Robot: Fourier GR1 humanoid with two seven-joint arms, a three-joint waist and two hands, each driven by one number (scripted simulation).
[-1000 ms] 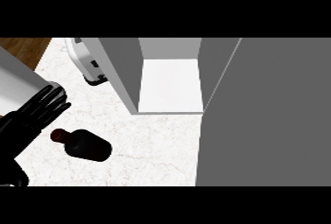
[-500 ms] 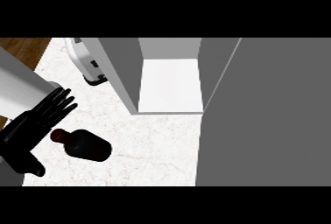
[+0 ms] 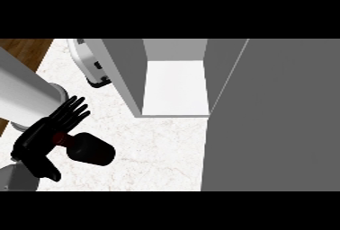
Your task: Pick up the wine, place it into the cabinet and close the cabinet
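The wine bottle [image 3: 90, 149] stands upright on the pale marbled worktop [image 3: 159, 152], dark body just right of the left hand [image 3: 41, 137], red neck showing in front of it. That black hand sits behind and below the bottle's neck end, fingers [image 3: 72, 110] spread and straight, fanning up and away from the bottle towards the cabinet; the thumb [image 3: 48, 170] hangs down on the near side of the bottle. The fingers are not curled round the glass; whether the palm touches the neck I cannot tell. The grey forearm [image 3: 16, 177] comes in below and to the left of the bottle. Up and to the right of the bottle stands the cabinet [image 3: 174, 87], open, its white floor showing between grey walls. Its door [image 3: 279, 117] is swung out, a big grey panel filling everything to the right of the bottle. Beyond the bottle, just left of the cabinet's wall, sits a white appliance [image 3: 90, 63] with dark feet. A broad white cylinder [image 3: 23, 96] rises just beyond the hand. The right hand does not show.
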